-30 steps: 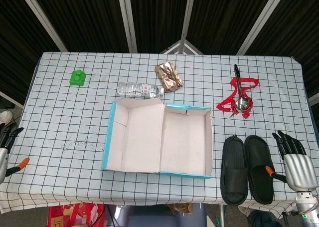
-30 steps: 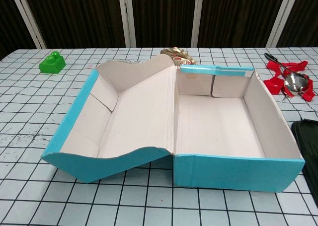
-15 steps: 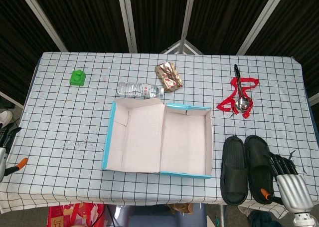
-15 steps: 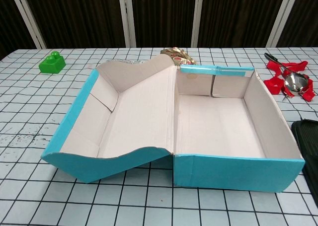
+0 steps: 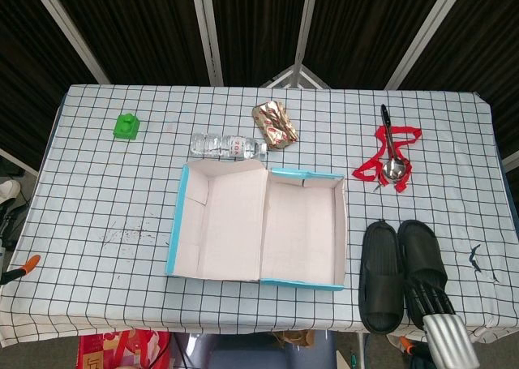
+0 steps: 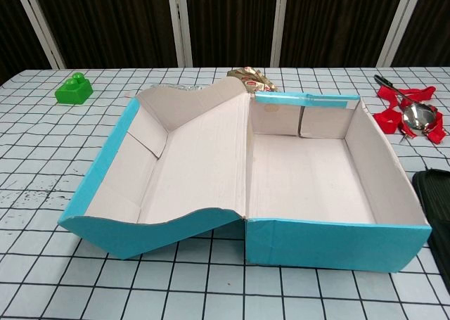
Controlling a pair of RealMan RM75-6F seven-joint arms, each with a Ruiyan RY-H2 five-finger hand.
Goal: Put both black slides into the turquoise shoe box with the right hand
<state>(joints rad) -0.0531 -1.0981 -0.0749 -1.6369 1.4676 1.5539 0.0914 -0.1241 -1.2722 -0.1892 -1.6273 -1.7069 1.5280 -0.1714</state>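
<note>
Box (image 5: pixel 258 225): turquoise outside, pale card inside; laid open at the middle of the table, lid flap folded out to the left. Nothing is seen inside it. A strip of tape is seen on the far wall in the chest view (image 6: pixel 302 100).

Slides (image 5: pixel 402 273): two, black, laid side by side on the table just right of the box, toes toward the robot, outside the box. Only an edge of one is caught at the right margin of the chest view (image 6: pixel 437 193).

Right hand (image 5: pixel 438 316): seen at the lower right of the head view, silver back with dark fingers (image 5: pixel 426 294) laid over the toe end of the right slide. Whether the slide is gripped cannot be told; the fingers are seen lying close together.

Left hand: only an orange-tipped part (image 5: pixel 20 268) is seen at the left edge of the head view; its state cannot be told.

Bottle (image 5: pixel 228 147): clear plastic, laid on its side just behind the box; a label with red marking is present, the writing too small to be read.

Packet (image 5: pixel 275 124): gold foil with red print, unreadable, behind the bottle.

Block (image 5: pixel 126 126): green, at the far left.

Spoon (image 5: pixel 390 146): metal bowl, dark handle, laid on a red strap (image 5: pixel 381 165).

Table (image 5: pixel 105 190): covered by a white cloth with a black grid.
</note>
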